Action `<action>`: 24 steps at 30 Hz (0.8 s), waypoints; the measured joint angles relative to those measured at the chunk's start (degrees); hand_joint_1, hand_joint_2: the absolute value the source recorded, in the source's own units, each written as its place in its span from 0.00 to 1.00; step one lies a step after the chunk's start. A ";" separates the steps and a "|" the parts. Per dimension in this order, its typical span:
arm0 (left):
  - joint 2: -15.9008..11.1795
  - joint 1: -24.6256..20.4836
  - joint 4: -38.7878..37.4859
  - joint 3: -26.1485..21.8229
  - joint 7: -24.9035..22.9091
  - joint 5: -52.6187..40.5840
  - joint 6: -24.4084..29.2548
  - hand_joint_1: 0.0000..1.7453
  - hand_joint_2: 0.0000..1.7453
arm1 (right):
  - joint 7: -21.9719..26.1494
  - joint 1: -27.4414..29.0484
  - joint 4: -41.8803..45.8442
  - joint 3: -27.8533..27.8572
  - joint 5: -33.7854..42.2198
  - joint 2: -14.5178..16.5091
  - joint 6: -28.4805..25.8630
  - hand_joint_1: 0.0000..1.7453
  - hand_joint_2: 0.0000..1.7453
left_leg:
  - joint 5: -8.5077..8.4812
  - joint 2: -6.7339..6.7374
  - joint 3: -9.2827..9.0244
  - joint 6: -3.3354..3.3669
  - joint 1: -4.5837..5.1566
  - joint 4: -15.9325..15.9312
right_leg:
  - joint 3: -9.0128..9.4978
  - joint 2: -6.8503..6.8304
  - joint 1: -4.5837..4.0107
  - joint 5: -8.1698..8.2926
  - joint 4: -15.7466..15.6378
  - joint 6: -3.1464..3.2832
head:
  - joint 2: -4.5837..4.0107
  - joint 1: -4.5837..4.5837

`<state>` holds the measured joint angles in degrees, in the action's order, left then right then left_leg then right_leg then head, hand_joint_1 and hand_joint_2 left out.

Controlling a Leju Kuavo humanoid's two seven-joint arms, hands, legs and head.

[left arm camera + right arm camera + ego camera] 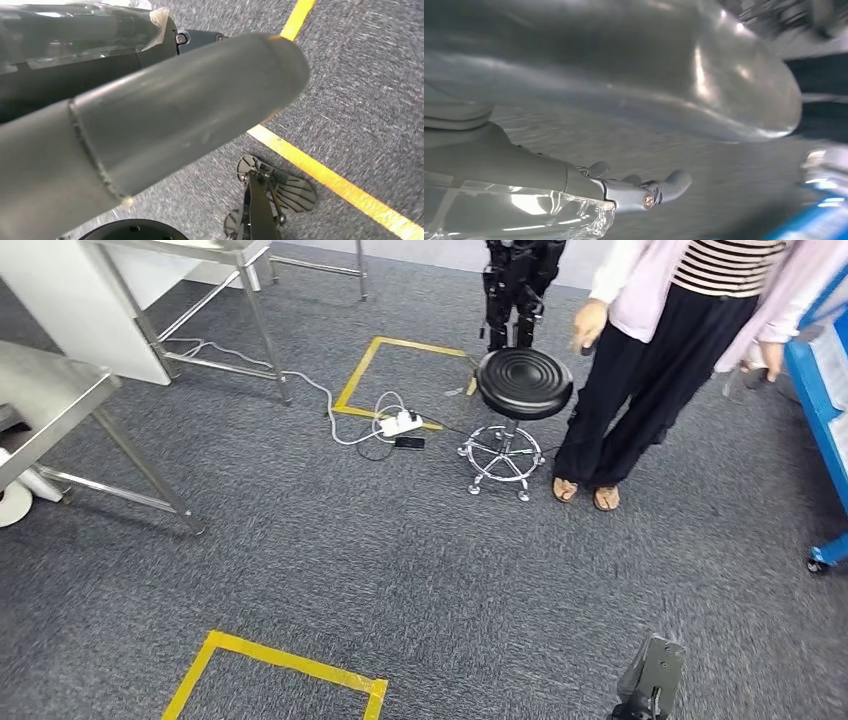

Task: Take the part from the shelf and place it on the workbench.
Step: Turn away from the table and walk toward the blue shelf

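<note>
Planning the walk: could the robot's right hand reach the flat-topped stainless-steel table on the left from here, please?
Probably not: the stainless-steel table stands far left across open grey carpet, while the right hand hangs low at the lower right. Walking closer seems needed.

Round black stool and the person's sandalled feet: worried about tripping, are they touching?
Apart. The head view shows grey carpet between the stool's chrome base and the nearer sandalled foot.

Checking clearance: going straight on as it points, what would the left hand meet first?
Probably the grey carpet, near the yellow tape line; nothing shows between the left hand and it, though depth is unclear.
</note>
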<state>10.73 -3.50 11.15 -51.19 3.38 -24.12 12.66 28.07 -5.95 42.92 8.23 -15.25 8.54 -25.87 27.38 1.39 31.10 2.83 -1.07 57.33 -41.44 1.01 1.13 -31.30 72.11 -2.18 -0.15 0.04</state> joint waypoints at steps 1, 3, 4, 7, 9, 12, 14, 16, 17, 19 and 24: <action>0.01 0.01 0.00 0.01 -0.10 -0.17 0.00 0.00 0.00 | -2.21 -0.55 -2.82 0.42 -1.50 -0.25 -0.84 0.00 0.00 | 0.06 0.69 0.00 -0.04 0.00 0.01 | -0.39 -0.23 0.14 0.01 0.94 -0.37 | 0.00 0.01; 0.03 -0.01 0.00 0.09 -0.36 -0.67 0.00 0.00 0.00 | -10.04 -1.53 -9.01 0.42 -6.49 -0.95 -2.59 0.00 0.00 | 0.27 1.92 -0.17 -0.34 -0.12 0.06 | 2.22 -1.22 0.58 2.17 -3.69 -1.48 | 0.00 0.03; 0.01 -0.01 0.00 0.19 -0.48 -0.95 0.00 0.00 0.00 | -14.52 -1.88 -12.10 0.05 -9.81 -1.28 -3.03 0.00 0.00 | 0.47 2.48 -0.32 -0.65 -0.10 0.12 | 4.45 -2.77 0.75 3.45 -7.73 -1.93 | 0.00 0.12; -0.18 0.07 -0.02 0.54 -0.85 -1.86 0.03 0.00 0.00 | -26.82 -1.72 -19.39 -3.73 -21.91 -1.70 -1.08 0.00 0.00 | 1.27 4.11 -0.91 -1.90 0.35 0.33 | 8.11 -5.52 0.25 5.18 -14.29 -1.43 | 0.00 0.05; -0.27 0.02 -0.02 0.87 -1.07 -2.23 0.08 0.00 0.00 | -32.07 -0.66 -22.91 -7.86 -26.75 -1.81 1.38 0.00 0.00 | 1.62 4.93 -1.34 -2.55 0.13 0.22 | 8.06 -4.10 0.16 5.26 -14.31 -0.45 | 0.00 -0.26; -0.36 -0.04 -0.04 1.20 -1.21 -2.44 0.10 0.00 0.00 | -34.42 0.78 -26.08 -11.64 -28.13 -1.72 2.71 0.00 0.00 | 4.83 1.24 0.09 -3.14 -0.46 4.25 | 8.21 -2.17 0.48 5.37 -14.42 0.93 | 0.00 -0.49; -0.40 0.18 -0.09 1.22 -1.25 -2.53 0.12 0.00 0.00 | -34.84 0.85 -27.38 -12.92 -27.98 -1.81 3.45 0.00 0.00 | 8.50 -0.94 3.54 -2.95 -0.42 11.53 | 8.19 -0.74 -0.01 5.36 -14.41 1.73 | 0.00 -0.56; -0.45 0.40 -0.11 1.22 -1.28 -2.65 0.15 0.00 0.00 | -36.30 0.92 -28.56 -13.32 -25.67 -2.03 5.76 0.00 0.00 | 9.48 -1.36 6.07 -2.72 -0.41 16.07 | 8.28 0.95 -0.49 5.35 -14.39 2.07 | 0.00 -0.57; -0.48 0.43 -0.11 1.25 -1.28 -2.81 0.16 0.00 0.00 | -37.56 1.13 -29.11 -13.04 -24.22 -2.09 7.13 0.00 0.00 | 8.34 -1.49 5.98 -2.53 -0.40 15.42 | 8.39 1.80 -0.64 5.35 -14.36 2.12 | 0.00 -0.58; -0.55 0.44 -0.11 1.37 -1.29 -3.53 0.13 0.00 0.00 | -40.23 2.06 -29.99 -12.30 -23.25 -2.06 9.05 0.00 0.00 | 4.32 -3.08 3.33 -2.02 -0.44 9.18 | 8.61 3.24 -0.74 5.35 -14.33 2.09 | 0.00 -0.58; -0.52 0.34 -0.13 2.97 -2.01 -6.53 0.07 0.00 0.00 | -41.56 3.37 -31.01 -13.19 -27.84 -1.21 11.72 0.00 0.00 | 1.48 -4.92 0.07 -1.22 0.05 1.42 | 7.70 6.29 -0.88 5.78 -14.36 0.92 | 0.00 -0.54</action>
<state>10.21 -3.16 11.02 -48.22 1.38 -30.65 12.73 -13.49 -2.58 11.92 -4.96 -43.08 7.33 -14.15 28.85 -3.52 31.17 1.61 -1.03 58.75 -33.74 7.31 0.24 -25.52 57.74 -1.25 -0.15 -0.50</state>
